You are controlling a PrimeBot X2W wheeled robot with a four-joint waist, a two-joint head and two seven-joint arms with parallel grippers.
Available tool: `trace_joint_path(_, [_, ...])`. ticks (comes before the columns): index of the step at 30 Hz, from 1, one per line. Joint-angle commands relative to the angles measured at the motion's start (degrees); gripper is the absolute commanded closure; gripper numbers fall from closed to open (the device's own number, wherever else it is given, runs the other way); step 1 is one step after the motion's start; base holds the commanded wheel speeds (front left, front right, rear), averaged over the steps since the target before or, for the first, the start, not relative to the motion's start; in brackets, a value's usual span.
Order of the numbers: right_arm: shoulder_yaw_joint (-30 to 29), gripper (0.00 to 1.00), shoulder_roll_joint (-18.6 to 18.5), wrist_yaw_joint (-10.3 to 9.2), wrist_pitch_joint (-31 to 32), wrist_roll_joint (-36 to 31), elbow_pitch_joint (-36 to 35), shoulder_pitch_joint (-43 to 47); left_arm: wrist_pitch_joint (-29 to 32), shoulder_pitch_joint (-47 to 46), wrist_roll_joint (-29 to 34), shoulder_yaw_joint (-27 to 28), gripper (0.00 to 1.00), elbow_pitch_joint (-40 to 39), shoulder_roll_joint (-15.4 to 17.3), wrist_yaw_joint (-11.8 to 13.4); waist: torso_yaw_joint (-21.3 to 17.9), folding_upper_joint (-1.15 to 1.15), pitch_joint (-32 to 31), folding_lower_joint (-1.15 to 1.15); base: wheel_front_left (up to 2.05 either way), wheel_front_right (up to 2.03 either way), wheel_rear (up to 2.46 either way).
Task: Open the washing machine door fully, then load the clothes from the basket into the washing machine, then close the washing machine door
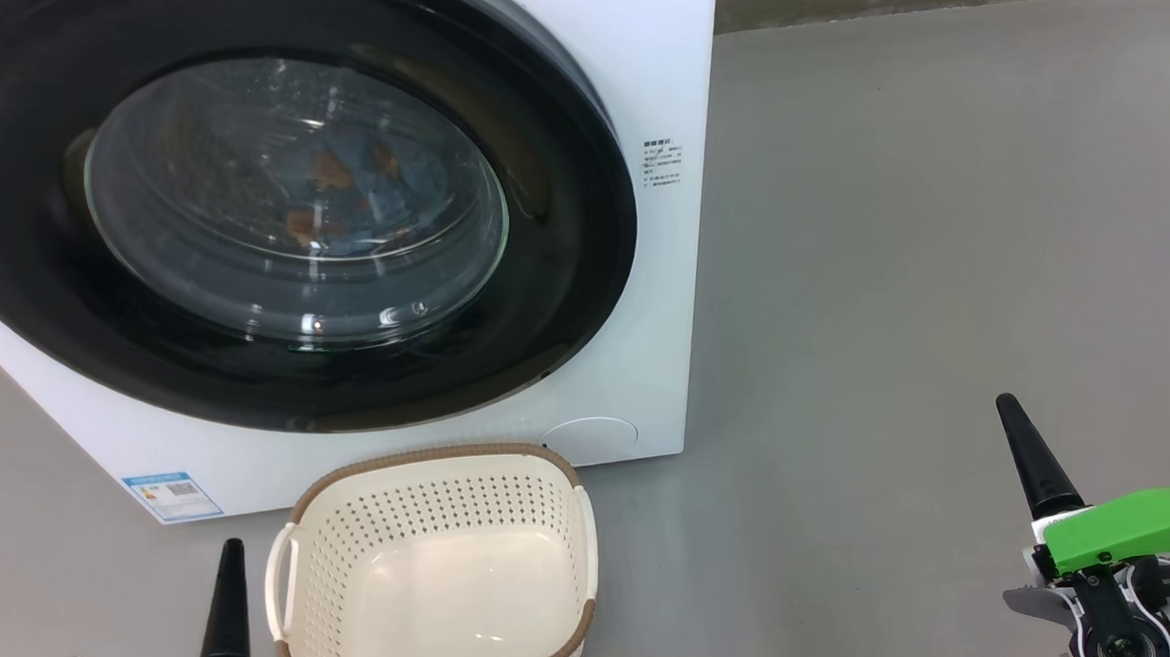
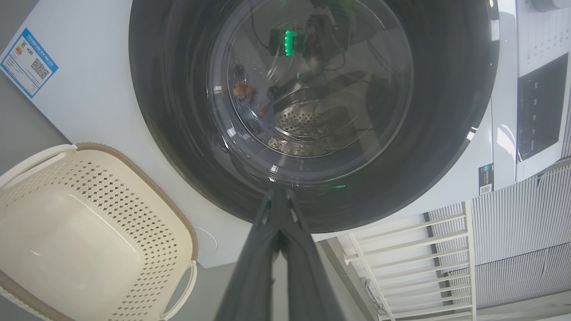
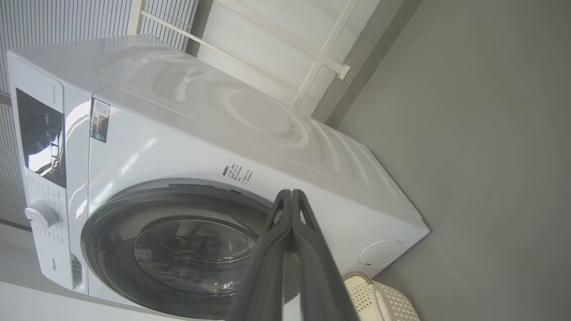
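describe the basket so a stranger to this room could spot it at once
Find the big white washing machine standing on the grey floor. On the floor just before its front, below the round black-rimmed door, sits the basket. Unlike the glossy machine, it is a small cream perforated tub with a brown woven-look rim and loop handles, empty inside.

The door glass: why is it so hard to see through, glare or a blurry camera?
Mostly glare. Head view: the door is in focus, but bright streaks cross its glass and the clothes look dim behind it. Left wrist view: the glass mirrors a green light and dark shapes. Right wrist view: soft sheen on the washer top.
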Motion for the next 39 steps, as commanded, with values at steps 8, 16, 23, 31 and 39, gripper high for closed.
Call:
trace_joint_path(8, [-0.93, 1.0, 0.51, 0.04, 1.51, 4.98, -1.79, -0.66, 1.7, -1.6, -4.46, 2.56, 1.0, -2.01, 0.16, -0.24, 0.14, 0.0, -0.06, 0.0, 0.0, 0.0, 0.0])
trace_joint_path(16, [-2.15, 1.0, 1.33, 0.03, 2.86, 9.02, -1.88, -0.39, 3.05, -1.6, -8.33, 3.48, 1.0, -2.19, -0.36, -0.26, 0.27, 0.0, -0.12, 0.0, 0.0, 0.0, 0.0])
trace_joint_path(23, [-3.22, 1.0, 2.05, 0.02, 4.05, 12.54, -1.96, -0.17, 4.23, -1.61, -11.7, 4.28, 1.0, -2.35, -0.82, -0.28, 0.39, 0.0, -0.18, 0.0, 0.0, 0.0, 0.0])
trace_joint_path(31, [-4.45, 1.0, 2.88, 0.01, 5.41, 16.58, -2.04, 0.09, 5.58, -1.61, -15.57, 5.2, 1.0, -2.54, -1.34, -0.3, 0.53, 0.0, -0.24, 0.0, 0.0, 0.0, 0.0])
trace_joint_path(39, [-5.53, 1.0, 3.6, 0.0, 6.6, 20.11, -2.12, 0.32, 6.76, -1.62, -18.95, 6.01, 1.0, -2.7, -1.8, -0.32, 0.65, 0.0, -0.29, 0.0, 0.0, 0.0, 0.0])
